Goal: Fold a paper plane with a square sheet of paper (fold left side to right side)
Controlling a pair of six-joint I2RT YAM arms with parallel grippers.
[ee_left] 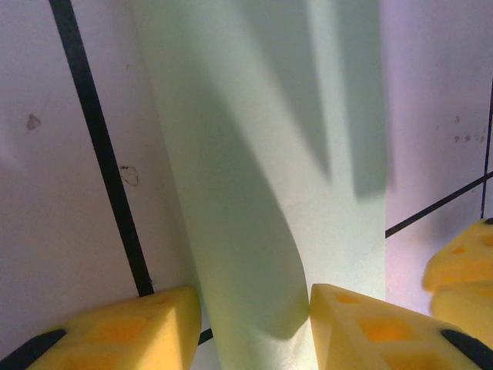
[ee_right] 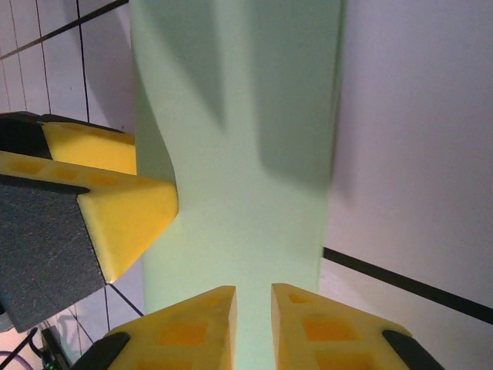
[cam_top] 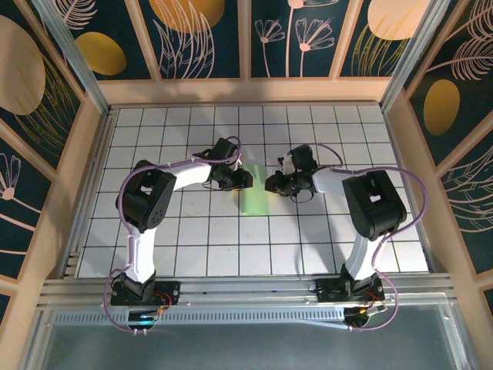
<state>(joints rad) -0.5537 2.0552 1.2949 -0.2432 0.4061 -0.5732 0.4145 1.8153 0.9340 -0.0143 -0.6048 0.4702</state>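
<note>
Left gripper (ee_left: pixel 254 316): jaws parted, straddling the pale-green paper (cam_top: pixel 253 193), which is lying as a narrow strip mid-table (cam_top: pixel 308 247) between both arms. Right gripper (ee_right: pixel 253 316): jaws slightly parted over the strip's edge; grip cannot be told. Step, by judgement: lengthwise fold being pressed; next calls for firm creasing. Wrist views are showing a curled, unflattened layer; overhead view is showing arm placement.

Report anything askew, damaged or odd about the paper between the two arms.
Nothing looks torn or spilled. The pale-green paper lies as a narrow strip on the grid table, but its left edge bows up off the surface near the left gripper, so it is not flat there.
</note>
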